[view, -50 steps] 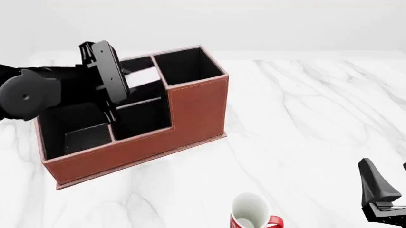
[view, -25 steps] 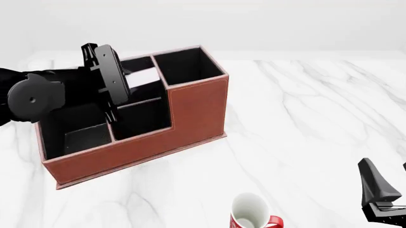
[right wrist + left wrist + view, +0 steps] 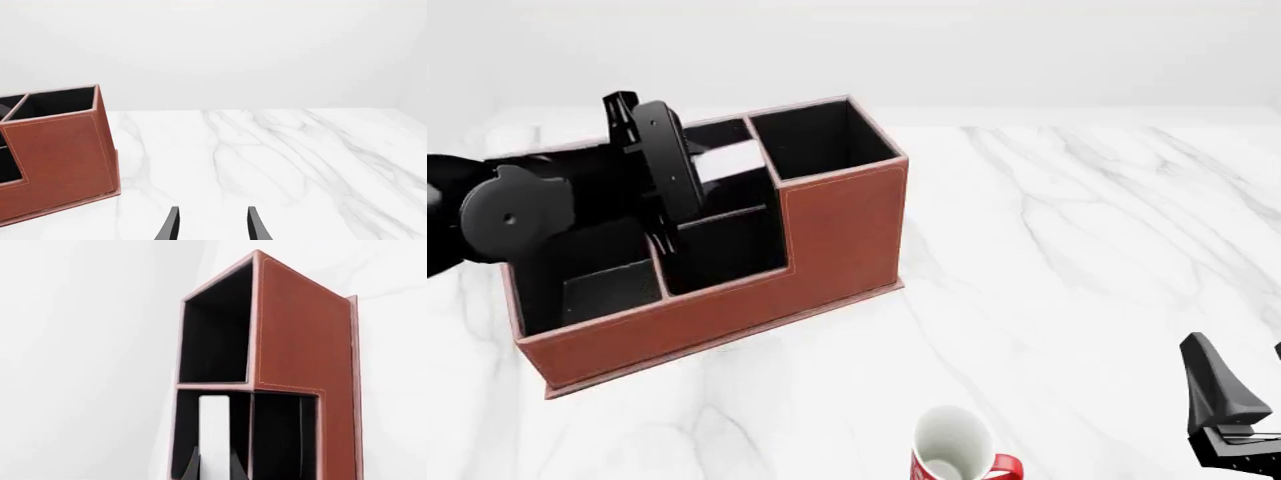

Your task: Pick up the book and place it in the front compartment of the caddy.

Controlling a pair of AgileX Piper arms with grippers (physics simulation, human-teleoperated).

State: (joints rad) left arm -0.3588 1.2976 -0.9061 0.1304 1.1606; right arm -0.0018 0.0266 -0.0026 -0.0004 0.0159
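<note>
Nearest the camera: one white-and-red mug [image 3: 950, 450] on the marble table [image 3: 1068, 250], and beside it the right gripper [image 3: 1241, 398], parked low. Its fingers are moderately apart with nothing between them, and it has not moved in the last second. Farther out: one caddy [image 3: 827, 230], four black-lined pockets counted, tall square one at the far corner. Over it is the left gripper [image 3: 213, 467], fingers narrow and clamped on the one book [image 3: 213, 430], white page edge facing the wrist camera. Change over the last second: the left arm has crept a little right and farther along the caddy, carrying the book. The book now hangs at the rear pocket next to the tall square one, not over the front compartment [image 3: 727, 250] behind the low wall. Judgement: placement not done; the book needs lowering into the rear pocket before release. Two grippers in all.
</note>
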